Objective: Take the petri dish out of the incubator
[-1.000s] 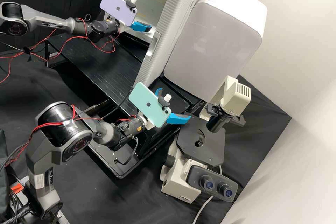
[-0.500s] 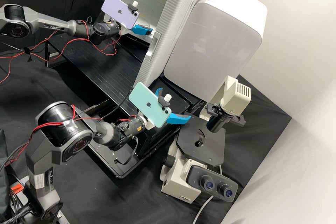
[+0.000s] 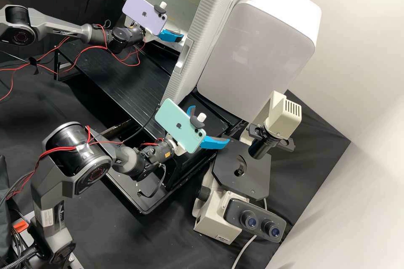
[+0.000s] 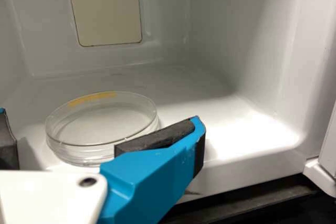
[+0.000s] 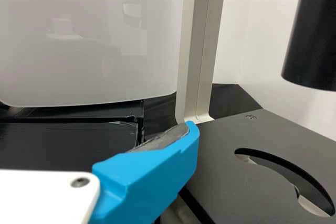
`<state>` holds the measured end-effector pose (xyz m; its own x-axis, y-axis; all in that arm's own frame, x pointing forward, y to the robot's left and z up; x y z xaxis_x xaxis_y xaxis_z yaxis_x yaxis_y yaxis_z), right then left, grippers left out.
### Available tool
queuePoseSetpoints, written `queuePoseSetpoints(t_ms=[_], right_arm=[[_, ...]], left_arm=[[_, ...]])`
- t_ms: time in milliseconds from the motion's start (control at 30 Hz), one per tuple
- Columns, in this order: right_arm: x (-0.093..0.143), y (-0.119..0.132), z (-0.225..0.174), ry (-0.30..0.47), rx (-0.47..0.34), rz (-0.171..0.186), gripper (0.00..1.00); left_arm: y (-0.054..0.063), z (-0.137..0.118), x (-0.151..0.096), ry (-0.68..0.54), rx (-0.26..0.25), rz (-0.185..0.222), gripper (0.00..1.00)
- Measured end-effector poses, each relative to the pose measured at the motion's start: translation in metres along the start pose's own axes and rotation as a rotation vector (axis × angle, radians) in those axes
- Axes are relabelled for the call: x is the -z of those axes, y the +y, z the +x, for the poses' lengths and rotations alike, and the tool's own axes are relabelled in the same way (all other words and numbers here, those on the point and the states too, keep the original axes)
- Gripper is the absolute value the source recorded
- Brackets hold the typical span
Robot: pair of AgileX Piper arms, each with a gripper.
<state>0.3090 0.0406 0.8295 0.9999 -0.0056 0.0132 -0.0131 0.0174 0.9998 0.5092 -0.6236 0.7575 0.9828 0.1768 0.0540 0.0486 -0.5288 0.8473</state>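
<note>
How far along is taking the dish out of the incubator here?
Done: the incubator door is open and the left gripper sits at the opening. In hand: its open fingers sit either side of the petri dish, not closed on it. Left: close, lift, withdraw.

The petri dish (image 4: pixel 100 124) lies in the incubator (image 4: pixel 252 77) between the left gripper's (image 4: pixel 89 142) fingers; the microscope (image 3: pixel 240 193) stands off to the right, past the open door.
</note>
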Motion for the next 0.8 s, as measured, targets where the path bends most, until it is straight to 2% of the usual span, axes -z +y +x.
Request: queuePoseSetpoints(t_ms=[667,700,800], right_arm=[[0.0,0.0,0.0,0.0,0.0,0.0,1.0],[0.0,0.0,0.0,0.0,0.0,0.0,1.0],[0.0,0.0,0.0,0.0,0.0,0.0,1.0]], left_arm=[[0.0,0.0,0.0,0.0,0.0,-0.005,1.0],[0.0,0.0,0.0,0.0,0.0,-0.005,0.0],[0.0004,0.0,-0.0004,-0.004,-0.004,-0.041,0.0]])
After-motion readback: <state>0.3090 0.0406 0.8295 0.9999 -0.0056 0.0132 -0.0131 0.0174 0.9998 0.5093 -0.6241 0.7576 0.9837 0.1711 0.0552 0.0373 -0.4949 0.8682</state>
